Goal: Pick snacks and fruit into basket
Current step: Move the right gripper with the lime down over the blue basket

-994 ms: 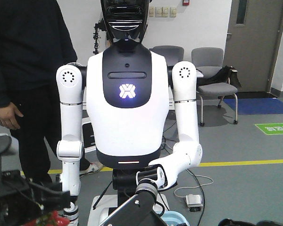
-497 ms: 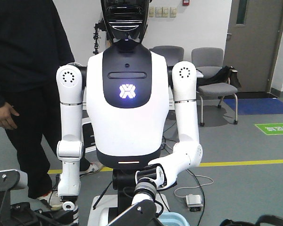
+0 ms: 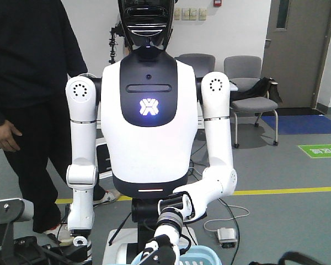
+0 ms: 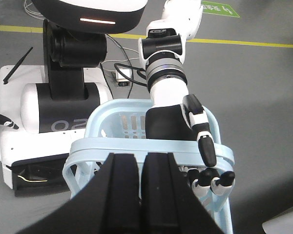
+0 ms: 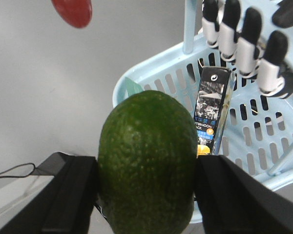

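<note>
Grey flooring [image 3: 298, 226] crossed by a yellow line [image 3: 287, 191] fills the background, with grey chairs [image 3: 248, 88] against the far wall and a person in black [image 3: 27, 83] standing beside a white humanoid robot [image 3: 149, 110].

In the right wrist view, the right hand [image 5: 145, 187] has its two black fingers [image 5: 71, 195] clamped on either side of a dark green avocado [image 5: 146, 161], which sits upright between them. Just behind the avocado is the light blue basket [image 5: 263, 161], its slotted bottom facing the camera. Inside it, a black snack box [image 5: 212, 109] lies flat on the bottom. The humanoid's black-and-white fingers [image 5: 244, 41] hook over the basket's handle from above. A red object [image 5: 73, 10] shows at the top edge, too blurred to identify.

In the left wrist view, the left hand [image 4: 140, 195] has its black fingers [image 4: 119, 190] pressed together, seemingly holding nothing. They sit just in front of the basket's rim [image 4: 151, 146], where the humanoid's hand [image 4: 195, 146] grips the handle.
</note>
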